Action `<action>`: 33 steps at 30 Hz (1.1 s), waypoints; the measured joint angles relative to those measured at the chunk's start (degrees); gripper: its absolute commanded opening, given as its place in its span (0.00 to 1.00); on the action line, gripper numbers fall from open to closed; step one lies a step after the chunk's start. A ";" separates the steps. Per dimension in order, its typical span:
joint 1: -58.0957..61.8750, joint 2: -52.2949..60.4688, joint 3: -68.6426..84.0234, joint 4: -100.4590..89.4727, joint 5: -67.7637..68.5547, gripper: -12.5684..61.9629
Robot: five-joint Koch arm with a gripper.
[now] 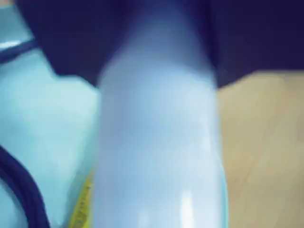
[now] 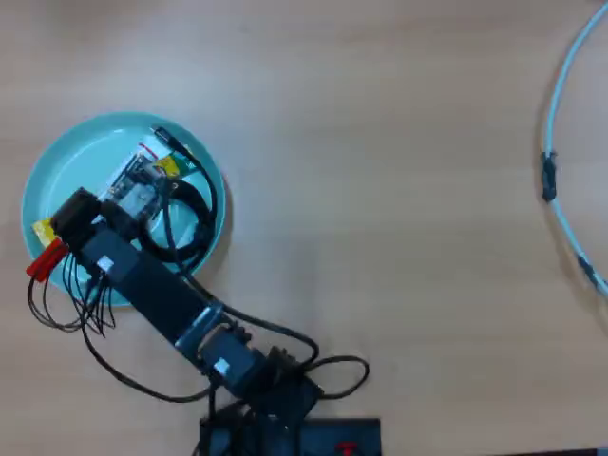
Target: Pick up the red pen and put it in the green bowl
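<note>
In the overhead view the green bowl [image 2: 66, 161] lies at the left of the wooden table. My gripper [image 2: 59, 243] hangs over its left rim and is shut on the red pen. Only the pen's red cap [image 2: 44, 260] sticks out past the rim. The barrel is hidden under the arm. In the wrist view the pen's white barrel [image 1: 159, 142] fills the middle, blurred and very close. The bowl's teal floor [image 1: 52, 137] is to its left. Dark gripper parts cross the top.
A coiled black cable [image 2: 186, 220], a yellow sachet stick [image 2: 41, 230] and a small packet [image 2: 133, 185] lie in the bowl. Cable [image 1: 21, 190] and sachet [image 1: 81, 206] also show in the wrist view. A pale blue hoop-like cable [image 2: 559, 123] curves at the right edge.
</note>
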 measured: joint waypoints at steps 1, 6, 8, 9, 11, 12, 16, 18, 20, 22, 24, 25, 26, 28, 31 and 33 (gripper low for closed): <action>0.00 -0.97 0.00 -0.88 0.44 0.08; 0.00 -5.45 0.00 -5.89 1.41 0.08; 0.00 -6.50 0.00 -7.47 1.41 0.08; 0.00 -7.12 0.00 -8.26 1.41 0.08; 0.00 -8.53 0.00 -9.58 1.41 0.08; 0.00 -9.23 0.00 -10.20 1.41 0.08; 0.00 -10.99 0.00 -12.74 1.49 0.08; 0.00 -11.07 1.49 -15.38 3.25 0.08; 0.00 -11.07 5.27 -19.07 4.66 0.08; 0.00 -11.25 9.05 -21.88 5.19 0.08; 0.00 -11.25 11.25 -23.29 5.27 0.08; 0.00 -11.25 11.51 -23.73 6.06 0.08; 0.00 -11.25 11.51 -23.99 6.86 0.09; 0.09 -11.25 11.51 -24.35 7.65 0.09; 0.18 -11.25 11.51 -24.35 7.65 0.13; 0.09 -11.25 11.51 -24.35 7.65 0.16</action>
